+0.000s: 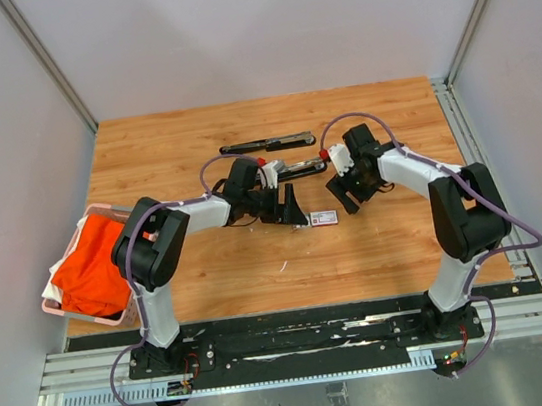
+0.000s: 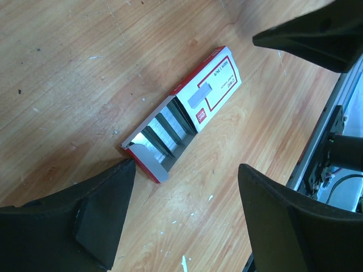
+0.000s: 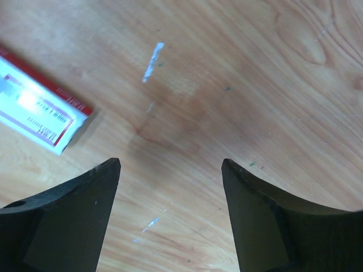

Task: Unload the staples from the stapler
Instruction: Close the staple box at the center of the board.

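A black stapler (image 1: 298,168) lies on the wooden table between my two arms. A second long black stapler (image 1: 268,144) lies farther back. A small white box with red print (image 1: 324,218) lies in front of them. In the left wrist view the box (image 2: 210,85) has its tray slid out, with silvery-grey staples (image 2: 165,131) lying in it. My left gripper (image 1: 287,207) is open and empty just left of the box, hovering over it (image 2: 187,170). My right gripper (image 1: 346,192) is open and empty over bare wood (image 3: 170,164), with the box's end (image 3: 39,110) to its left.
A pink basket (image 1: 59,309) holding orange cloth stands on the table at its left edge. Metal rails run along the near edge (image 1: 310,339) and the right side (image 1: 462,126). Small white flecks (image 3: 152,61) mark the wood.
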Tool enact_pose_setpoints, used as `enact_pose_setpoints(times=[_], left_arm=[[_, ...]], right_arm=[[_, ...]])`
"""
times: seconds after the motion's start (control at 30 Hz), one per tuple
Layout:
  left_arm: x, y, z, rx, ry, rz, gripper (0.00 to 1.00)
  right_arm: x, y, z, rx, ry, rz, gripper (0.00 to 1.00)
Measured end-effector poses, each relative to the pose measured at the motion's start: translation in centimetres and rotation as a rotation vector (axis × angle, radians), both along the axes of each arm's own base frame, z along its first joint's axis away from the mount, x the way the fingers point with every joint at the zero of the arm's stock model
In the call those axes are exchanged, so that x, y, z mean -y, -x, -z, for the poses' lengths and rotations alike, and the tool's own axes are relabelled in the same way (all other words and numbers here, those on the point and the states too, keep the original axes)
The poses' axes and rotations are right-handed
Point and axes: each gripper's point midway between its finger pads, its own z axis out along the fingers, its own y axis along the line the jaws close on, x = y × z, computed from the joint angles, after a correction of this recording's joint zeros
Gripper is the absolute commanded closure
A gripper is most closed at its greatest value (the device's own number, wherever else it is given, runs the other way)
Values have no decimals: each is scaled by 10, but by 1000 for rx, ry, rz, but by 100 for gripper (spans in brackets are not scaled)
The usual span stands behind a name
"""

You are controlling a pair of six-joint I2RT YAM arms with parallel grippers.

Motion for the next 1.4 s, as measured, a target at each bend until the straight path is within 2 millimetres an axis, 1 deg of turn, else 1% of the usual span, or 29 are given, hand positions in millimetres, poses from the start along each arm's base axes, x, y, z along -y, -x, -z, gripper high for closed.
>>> enact_pose_setpoints(times=[0.1,0.2,0.43,0.83,1.07,1.27,1.4], left_arm=[[0,0,0,-2,1,-1,20],[0,0,0,-4,1,-2,20],[3,2,0,-11,7,-3,20],[14,9,0,-34,25,7,20],[26,13,-1,-50,38,18,20],[22,12,-1,-35,26,17,20],[11,11,-2,-29,7,10,21]], right_arm=[[1,-4,9,-6,15,61,25],[-2,-3,18,-22,26,85,24],[-21,1,17,-14,20,78,24],[-26,2,18,-20,8,104,23],[-32,3,18,-13,3,89,23],[-32,3,18,-12,2,89,23],[-32,2,18,-12,2,89,23]])
